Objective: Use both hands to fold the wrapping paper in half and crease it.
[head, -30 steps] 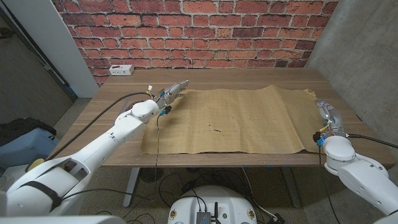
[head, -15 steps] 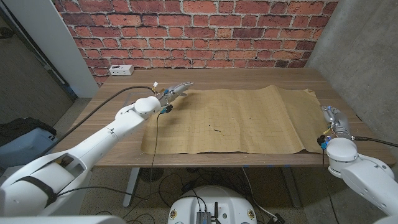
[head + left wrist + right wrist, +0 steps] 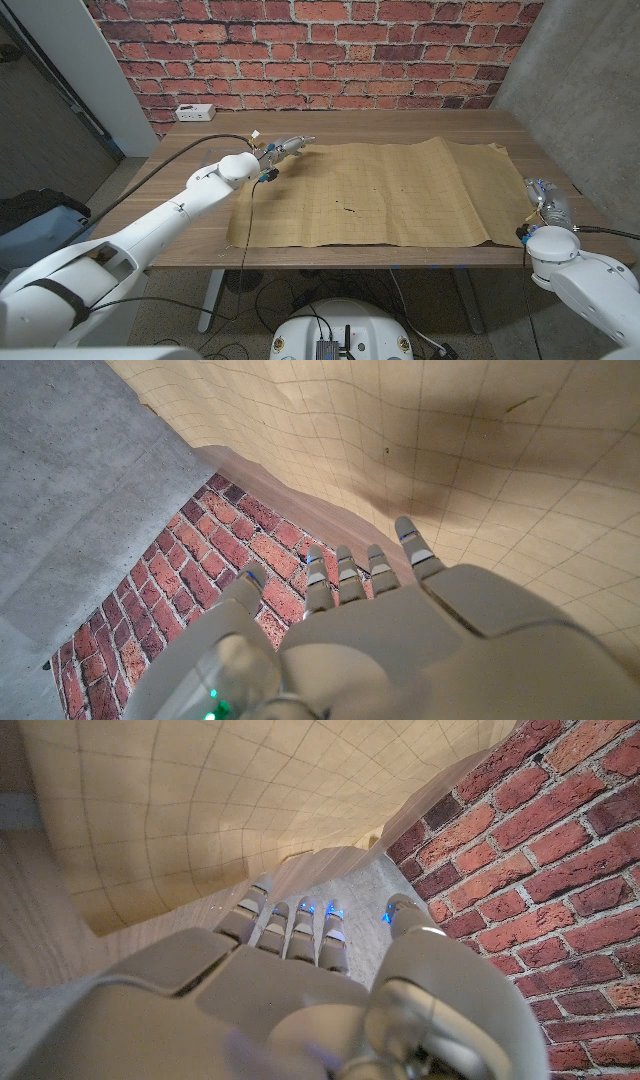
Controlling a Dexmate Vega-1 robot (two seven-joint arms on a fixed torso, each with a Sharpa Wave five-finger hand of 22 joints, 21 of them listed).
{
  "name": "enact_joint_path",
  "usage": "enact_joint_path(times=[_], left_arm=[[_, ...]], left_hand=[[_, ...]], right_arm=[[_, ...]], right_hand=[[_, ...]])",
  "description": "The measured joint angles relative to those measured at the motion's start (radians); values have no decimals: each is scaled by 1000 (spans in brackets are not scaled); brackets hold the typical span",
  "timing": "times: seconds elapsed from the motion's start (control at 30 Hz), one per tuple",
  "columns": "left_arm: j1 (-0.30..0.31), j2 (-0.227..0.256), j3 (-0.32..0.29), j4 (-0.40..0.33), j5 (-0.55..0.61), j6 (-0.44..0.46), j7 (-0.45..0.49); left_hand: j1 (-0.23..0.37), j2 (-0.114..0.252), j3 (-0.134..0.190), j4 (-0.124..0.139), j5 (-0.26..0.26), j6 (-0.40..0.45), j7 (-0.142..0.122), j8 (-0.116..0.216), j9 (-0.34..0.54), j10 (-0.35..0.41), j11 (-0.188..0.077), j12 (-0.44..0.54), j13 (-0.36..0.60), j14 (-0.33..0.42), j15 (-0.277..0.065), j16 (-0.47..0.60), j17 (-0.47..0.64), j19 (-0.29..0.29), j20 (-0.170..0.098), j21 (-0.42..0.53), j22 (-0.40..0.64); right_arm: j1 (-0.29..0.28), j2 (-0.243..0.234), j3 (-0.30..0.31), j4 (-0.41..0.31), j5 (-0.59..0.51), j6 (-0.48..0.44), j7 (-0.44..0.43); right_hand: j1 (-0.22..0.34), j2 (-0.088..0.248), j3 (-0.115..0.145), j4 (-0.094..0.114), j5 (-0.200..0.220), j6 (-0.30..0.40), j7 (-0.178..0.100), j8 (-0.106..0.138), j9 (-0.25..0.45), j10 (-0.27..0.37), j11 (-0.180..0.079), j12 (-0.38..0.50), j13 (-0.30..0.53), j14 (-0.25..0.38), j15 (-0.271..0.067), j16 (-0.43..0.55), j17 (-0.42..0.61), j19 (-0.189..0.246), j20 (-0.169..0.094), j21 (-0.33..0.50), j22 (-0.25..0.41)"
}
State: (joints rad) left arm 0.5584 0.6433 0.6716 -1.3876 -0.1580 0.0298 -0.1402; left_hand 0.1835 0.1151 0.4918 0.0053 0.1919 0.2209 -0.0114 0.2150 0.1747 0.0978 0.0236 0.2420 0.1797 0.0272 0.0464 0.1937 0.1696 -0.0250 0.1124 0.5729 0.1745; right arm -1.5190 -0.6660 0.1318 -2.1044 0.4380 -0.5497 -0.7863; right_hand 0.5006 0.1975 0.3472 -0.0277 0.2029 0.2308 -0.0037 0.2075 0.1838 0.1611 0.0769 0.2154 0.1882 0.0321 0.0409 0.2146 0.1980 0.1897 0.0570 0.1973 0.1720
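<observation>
The tan wrapping paper [image 3: 370, 195] with a faint grid lies spread flat across the wooden table [image 3: 400, 125], with a small dark mark near its middle. My left hand [image 3: 283, 149] hovers at the paper's far left corner, its fingers stretched out over the far edge and holding nothing. In the left wrist view the left hand [image 3: 400, 620] has straight fingers [image 3: 414, 550] pointing past the paper [image 3: 400, 420]. My right hand [image 3: 547, 198] stands off the paper's right edge, near the table's right side, fingers extended and empty. The right wrist view shows that hand [image 3: 280, 980] short of the paper [image 3: 150, 800].
A white power strip [image 3: 194, 113] lies at the table's back left corner. A black cable [image 3: 250, 215] hangs from my left wrist across the paper's left end. A brick wall [image 3: 330, 50] stands behind and a concrete wall [image 3: 580, 90] to the right.
My left hand has slid a little to the right along the paper's far edge. My right hand has drawn back toward the table's right near side, away from the paper.
</observation>
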Motion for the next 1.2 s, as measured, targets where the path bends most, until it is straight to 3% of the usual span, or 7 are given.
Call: enact_joint_path(times=[0.37,1.07,1.2], left_arm=[[-4,5,8,-12,22,20,-6],[-3,11,9,-26,33,33,-9],[-3,11,9,-26,35,34,-10]], left_hand=[[4,4,4,-4,-4,26,15,0,0,14,0,0,0,8,-3,0,0,5,-5,-4,0],[8,0,8,-8,-4,42,17,0,0,19,5,0,0,9,-1,0,0,16,-5,-8,0],[8,0,8,-8,-4,42,17,0,0,19,5,-7,0,9,-1,0,0,16,-5,-8,0]], right_arm=[[-7,22,15,-24,-19,-81,-26],[-13,75,42,-42,-9,-218,-51],[-2,91,42,-43,-6,-251,-63]], right_hand=[[8,3,8,0,0,7,4,0,0,2,-2,0,0,0,0,0,-3,4,-4,0,0],[15,-4,24,0,-5,14,-3,0,0,11,-3,0,0,5,-5,0,-3,16,-5,7,3],[15,-4,32,0,-5,18,0,0,0,11,-4,0,0,0,-11,0,-3,4,-17,6,3]])
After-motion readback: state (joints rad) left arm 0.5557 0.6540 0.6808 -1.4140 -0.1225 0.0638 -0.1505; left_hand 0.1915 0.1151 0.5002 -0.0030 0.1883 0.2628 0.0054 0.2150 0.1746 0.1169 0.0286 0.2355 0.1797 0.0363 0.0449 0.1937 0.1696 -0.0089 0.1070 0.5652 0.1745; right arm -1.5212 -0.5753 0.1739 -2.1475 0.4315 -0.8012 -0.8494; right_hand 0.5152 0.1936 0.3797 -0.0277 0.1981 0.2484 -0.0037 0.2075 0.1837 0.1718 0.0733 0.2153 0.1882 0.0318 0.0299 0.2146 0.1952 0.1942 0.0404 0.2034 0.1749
